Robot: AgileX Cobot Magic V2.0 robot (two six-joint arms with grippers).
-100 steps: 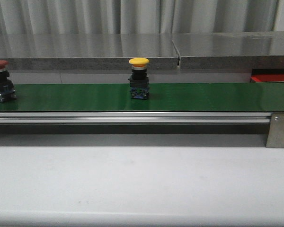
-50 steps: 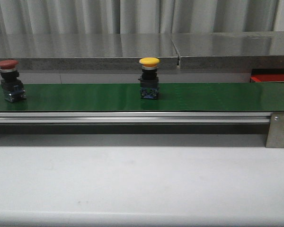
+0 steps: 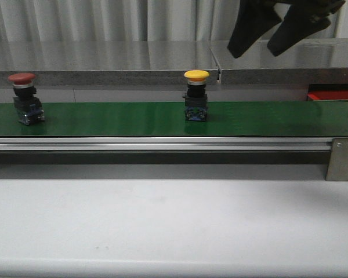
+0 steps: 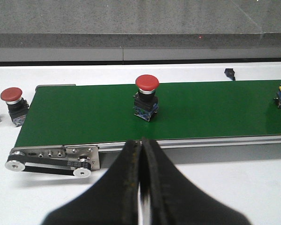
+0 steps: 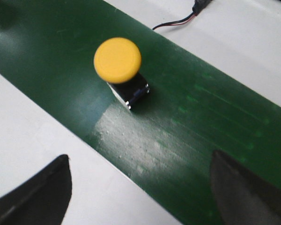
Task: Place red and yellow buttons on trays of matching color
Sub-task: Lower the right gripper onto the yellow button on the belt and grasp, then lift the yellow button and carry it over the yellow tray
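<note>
Button (image 3: 196, 95) upright on belt (image 3: 133, 119); glossy yellow cap

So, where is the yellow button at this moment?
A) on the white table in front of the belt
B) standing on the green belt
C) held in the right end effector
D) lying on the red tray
B: the yellow button stands upright on the green belt, and the open right end effector is above it, not touching.

Right hand (image 3: 278, 35) hangs high, fingers spread (left hand (image 4: 141, 154) closed).
</note>
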